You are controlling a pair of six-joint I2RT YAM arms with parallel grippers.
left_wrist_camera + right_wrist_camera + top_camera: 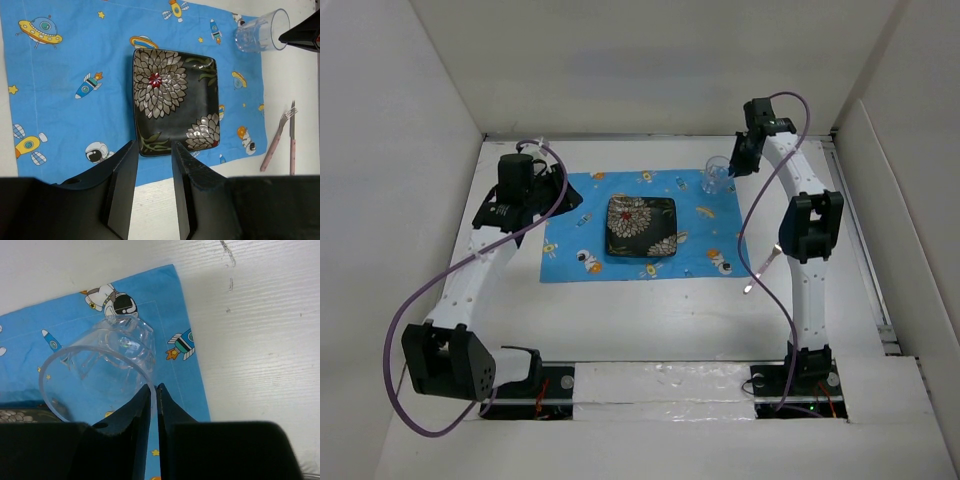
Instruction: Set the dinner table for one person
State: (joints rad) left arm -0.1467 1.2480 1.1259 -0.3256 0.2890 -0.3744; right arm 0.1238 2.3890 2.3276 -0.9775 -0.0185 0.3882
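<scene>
A clear glass [100, 375] stands on the far right corner of the blue cartoon-print mat [165, 305]. My right gripper [154, 387] is shut on its rim, one finger inside and one outside. In the top view the glass [715, 176] sits just left of the right gripper [732, 165]. A black square plate with white flowers [641, 226] lies in the middle of the mat [570, 250] on the white dinner table [650, 320]. My left gripper [154, 145] hangs open and empty over the table's left side, pointing at the plate [172, 100].
A pink-handled fork [275, 140] and knife [292, 137] lie side by side on the bare table just right of the mat, seen as thin utensils [760, 268] beside the right arm. White walls close in the table at the back and on both sides.
</scene>
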